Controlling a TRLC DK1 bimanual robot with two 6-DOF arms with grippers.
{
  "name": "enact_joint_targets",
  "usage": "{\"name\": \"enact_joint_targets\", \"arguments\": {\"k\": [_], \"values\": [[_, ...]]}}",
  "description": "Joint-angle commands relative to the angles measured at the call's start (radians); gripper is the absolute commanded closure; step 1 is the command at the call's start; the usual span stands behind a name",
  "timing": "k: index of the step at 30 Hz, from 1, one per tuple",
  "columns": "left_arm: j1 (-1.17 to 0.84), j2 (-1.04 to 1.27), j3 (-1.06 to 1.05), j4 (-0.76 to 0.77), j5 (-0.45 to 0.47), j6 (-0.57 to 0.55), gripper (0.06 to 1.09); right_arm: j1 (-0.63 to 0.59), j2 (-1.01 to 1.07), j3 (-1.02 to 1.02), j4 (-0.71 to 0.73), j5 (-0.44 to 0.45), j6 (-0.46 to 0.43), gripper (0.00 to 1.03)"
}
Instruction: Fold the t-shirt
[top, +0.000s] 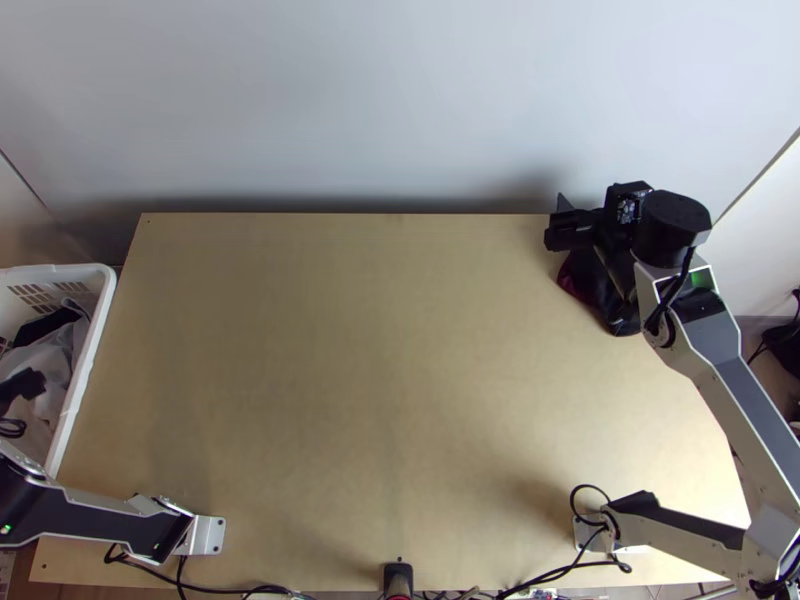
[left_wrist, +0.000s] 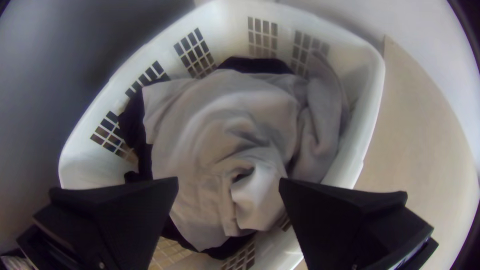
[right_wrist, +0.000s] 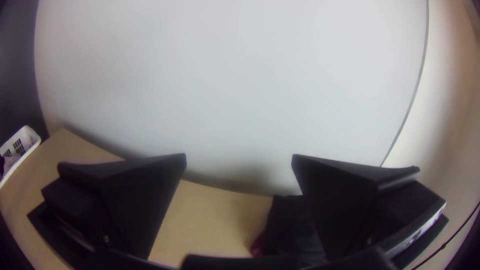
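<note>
Over the white basket at the table's left, my left gripper (top: 22, 386) hangs above a heap of clothes. In the left wrist view a light grey garment (left_wrist: 220, 125) lies bunched on darker cloth, and my left gripper (left_wrist: 228, 182) stands open above it. At the table's back right corner is my right gripper (top: 568, 228), beside and above dark folded or bunched cloth (top: 618, 318). The right wrist view has my right gripper (right_wrist: 239, 159) open with nothing between its fingers, and part of the dark cloth (right_wrist: 287, 230) below.
The white basket (top: 88, 368) stands against the left side of the wooden table (top: 370, 380). A pale wall (top: 400, 100) rises behind the table's back edge. Black cables (top: 240, 590) run along the near edge.
</note>
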Motion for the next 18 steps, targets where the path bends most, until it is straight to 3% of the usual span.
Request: {"name": "enact_joint_targets", "arguments": {"k": [1, 18], "values": [[0.048, 0.111, 0.001, 0.029, -0.001, 0.041, 0.11, 0.02, -0.026, -0.026, 0.004, 0.014, -0.006, 0.05], [0.05, 0.332, 0.011, 0.091, -0.015, 0.062, 0.11, 0.046, -0.046, -0.03, 0.004, 0.046, -0.035, 0.05]]}}
